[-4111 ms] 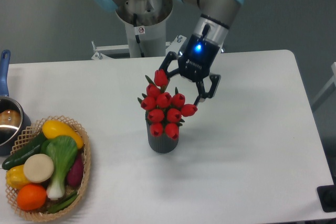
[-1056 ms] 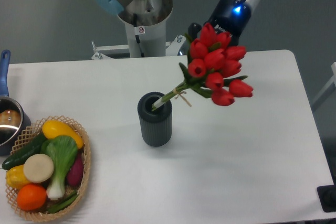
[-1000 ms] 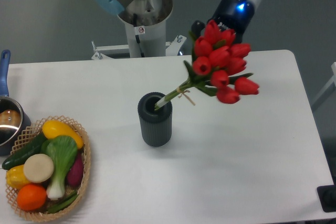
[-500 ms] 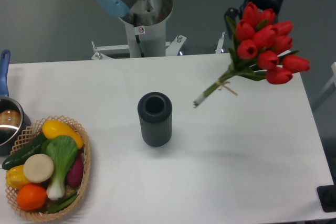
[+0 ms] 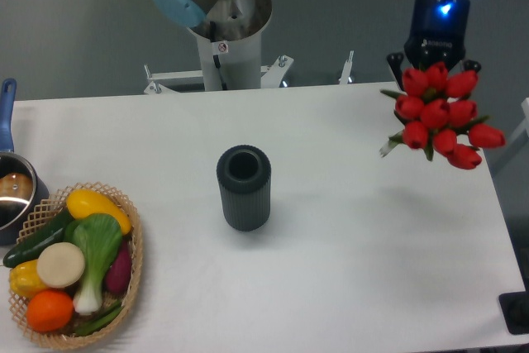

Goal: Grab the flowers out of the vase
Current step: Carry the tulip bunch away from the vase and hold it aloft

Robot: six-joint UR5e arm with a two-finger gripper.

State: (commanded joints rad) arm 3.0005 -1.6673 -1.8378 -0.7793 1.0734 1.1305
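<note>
Camera view from the fixed position showed the end effector (image 5: 436, 65) high at the far right side of the tabletop (image 5: 347, 229), hanging from the arm with a blue light on its body. Its two dark fingers (image 5: 393, 64) stood on both sides of the flowers (image 5: 442, 117) and were clamped on the bunch near the top, though the buds hid the exact place of contact. The red buds pointed toward the camera and a little to the right, just below the end effector, and the cut end of the stems showed pale at the lower left of the bunch. The flowers were in the air, not touching the tabletop, and were fully out of the vase (image 5: 244, 188).

The vase stood upright on the tabletop, well apart from the end effector, down and to the left of it. Its round mouth was open and dark, and fine vertical ribs covered its wall.

Much further to the left of the end effector, near the front left corner of the tabletop, lay a woven basket (image 5: 132, 274) with vegetables (image 5: 78, 266) inside: a yellow one, a green one, a pale round one and an orange one among them. Just behind the basket, at the left edge, a metal pot (image 5: 15, 196) with a blue handle (image 5: 7, 109) was partly cut by the frame. The robot base (image 5: 223, 22) stood behind the tabletop, up and to the left of the end effector.
</note>
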